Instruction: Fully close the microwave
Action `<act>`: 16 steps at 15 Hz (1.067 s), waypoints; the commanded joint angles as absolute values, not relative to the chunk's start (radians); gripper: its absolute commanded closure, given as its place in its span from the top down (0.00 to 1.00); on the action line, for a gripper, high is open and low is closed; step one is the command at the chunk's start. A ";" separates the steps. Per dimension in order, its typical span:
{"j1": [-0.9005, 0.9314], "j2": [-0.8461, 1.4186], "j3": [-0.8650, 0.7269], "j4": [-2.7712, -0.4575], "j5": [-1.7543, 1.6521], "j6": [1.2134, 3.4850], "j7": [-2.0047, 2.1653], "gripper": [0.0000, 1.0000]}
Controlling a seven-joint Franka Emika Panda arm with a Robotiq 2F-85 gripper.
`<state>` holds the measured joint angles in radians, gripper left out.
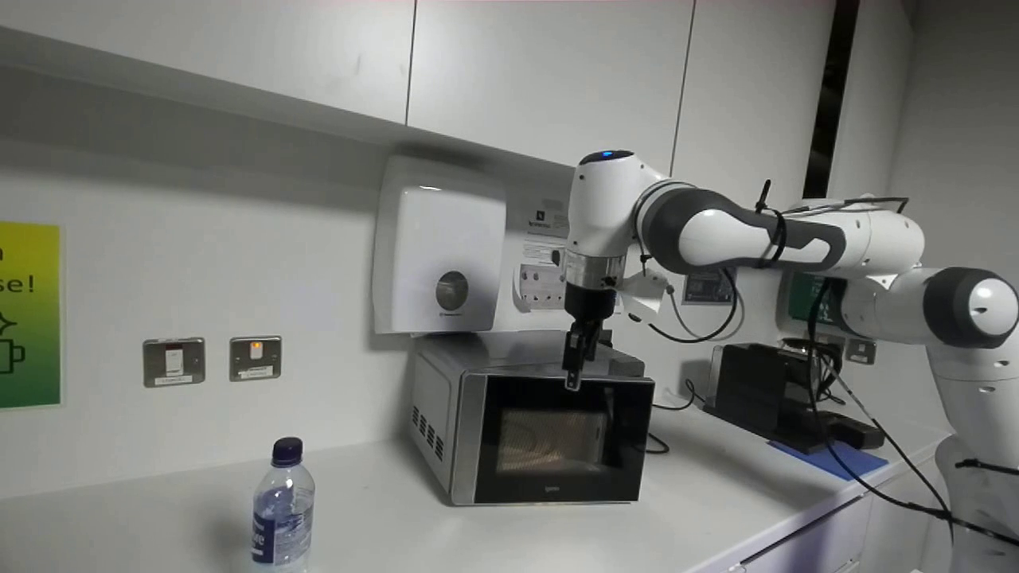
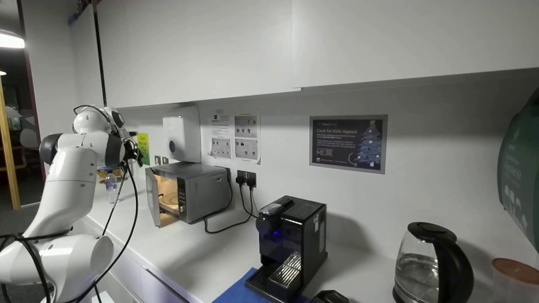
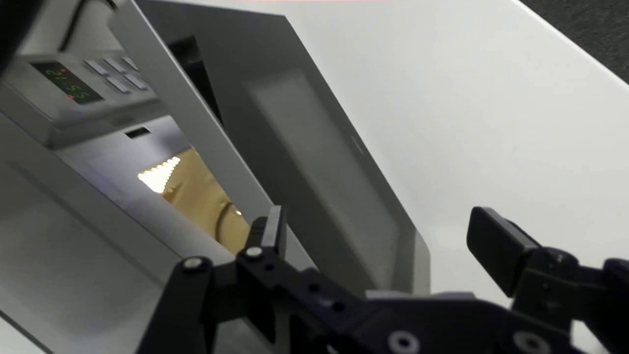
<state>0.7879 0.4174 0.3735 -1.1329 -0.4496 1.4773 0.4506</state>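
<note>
Although the microwave (image 1: pixel 529 430), right of and beyond the water bottle (image 1: pixel 283 509) in an exterior view, looks heavy enough to stay put, its ajar door (image 3: pixel 300 147) should swing lightly; slick and likely fragile, it wants pressure on its free right edge. The gripper (image 3: pixel 378 221) stands wide, holding nothing; fingers (image 3: pixel 496 241) appear to be in front of and above the door; contact unconfirmed.

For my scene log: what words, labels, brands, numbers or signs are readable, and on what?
"Cash for Kids Appeal": dark poster.
"ME": dark poster.
"se!": yellow-green poster, cut off.
"re": bottle label, partial.
"21:55" as pictured: microwave display, turned, blurred, uncertain.
Too small or blurred to read: microwave door, notices, switch labels, dispenser, green case.
</note>
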 commanded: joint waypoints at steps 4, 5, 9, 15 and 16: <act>0.758 0.506 0.442 -1.082 -0.299 1.643 0.241 1.00; 0.752 0.508 0.450 -1.088 -0.268 1.653 0.206 1.00; 0.732 0.505 0.489 -1.095 -0.124 1.590 0.074 1.00; 0.730 0.490 0.533 -1.087 0.069 1.286 0.043 1.00; 0.730 0.483 0.540 -1.088 0.098 1.218 0.057 1.00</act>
<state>0.7498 0.5072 0.5109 -1.0976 0.0209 1.3736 0.0582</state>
